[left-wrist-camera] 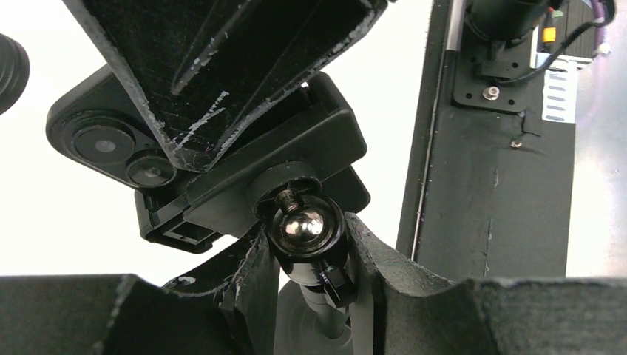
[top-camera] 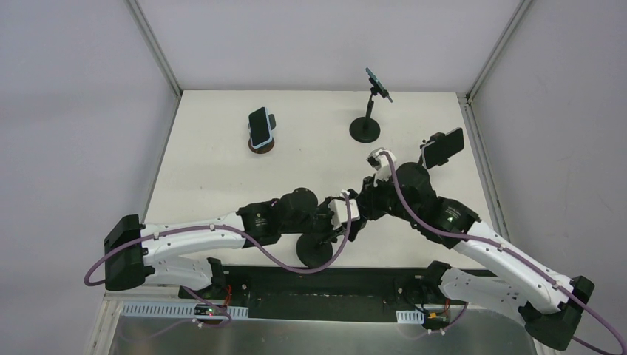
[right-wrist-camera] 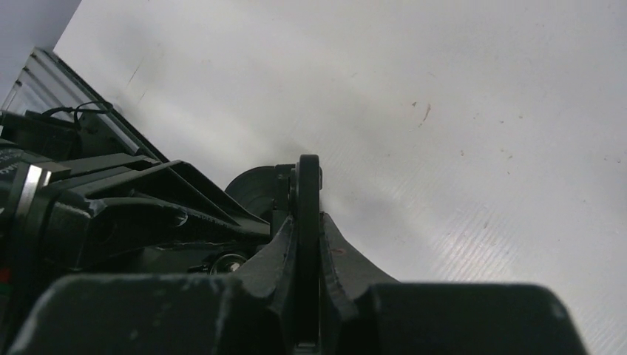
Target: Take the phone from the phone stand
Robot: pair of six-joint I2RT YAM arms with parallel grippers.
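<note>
the phone stand (top-camera: 318, 250) nearest the arm bases is where both arms meet. its round black base sits just short of the near edge of the table (top-camera: 207, 185). the phone (left-wrist-camera: 103, 144), black with two camera lenses showing on its back, sits in the clamp cradle (left-wrist-camera: 296, 140) at the top of that stand, above the shiny ball joint (left-wrist-camera: 305, 225).

the left gripper (left-wrist-camera: 314, 270) is closed narrowly around the stand's neck just beneath the ball joint, with a padded finger (left-wrist-camera: 255, 277) pressed on each side. the right gripper (right-wrist-camera: 308, 244) reaches the stand from its right and pinches the phone, which the right wrist view shows edge-on between the two fingers (right-wrist-camera: 277, 255). whether the phone has lifted clear of the cradle, i cannot tell.

beyond the stand and to its left, a blue-cased phone (top-camera: 259, 126) leans on a brown-based stand (top-camera: 260, 146). farther back, a tall black stand (top-camera: 364, 129) carries a teal phone (top-camera: 378, 83). off to its right, another black phone (top-camera: 444, 146) sits on a mount.
</note>
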